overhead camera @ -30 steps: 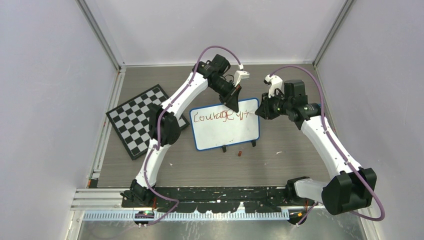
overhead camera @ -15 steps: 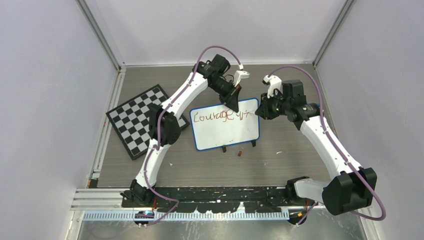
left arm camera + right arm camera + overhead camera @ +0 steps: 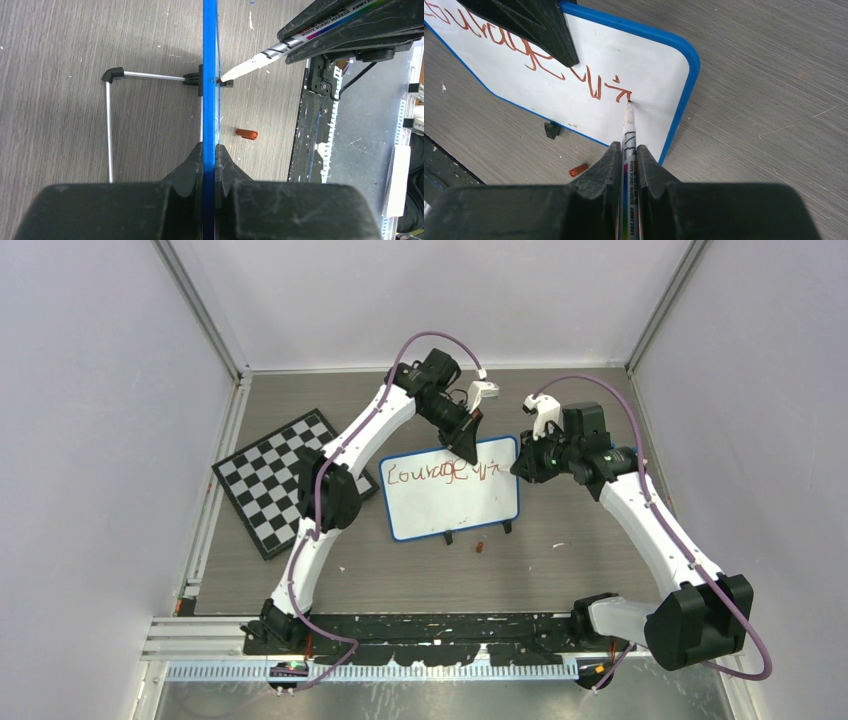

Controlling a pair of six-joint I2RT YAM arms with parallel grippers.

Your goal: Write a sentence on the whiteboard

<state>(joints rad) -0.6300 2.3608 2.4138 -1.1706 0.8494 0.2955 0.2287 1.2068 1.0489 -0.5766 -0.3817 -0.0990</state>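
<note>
1. Grey wood-grain bench (image 3: 420, 575) carries everything, with both arm bases bolted at its near edge.
2. Lying on its side on the bench is a small brownish-red marker cap (image 3: 479, 547), just in front of the whiteboard's near edge and not touching it.
3. Off to the left, a black-and-white chessboard (image 3: 270, 485) lies flat and turned at an angle; its right corner sits near the whiteboard's left side.
4. Mid-bench, the whiteboard (image 3: 450, 505) stands on small black clip feet (image 3: 507, 527), its blue frame tilted back and its white face towards the arms.
5. Across the upper part of that face runs the sentence (image 3: 425, 473) in brownish-red: "Courage", then a few more strokes to its right.
6. At the board's right edge, the right end effector (image 3: 629, 150) pinches a whiteboard marker (image 3: 629, 122) between its fingers, and the tip touches the white face at the last stroke.
7. Farthest back, the left end effector (image 3: 209, 150) is pressed together on the board's top blue edge, one finger on each face.
</note>
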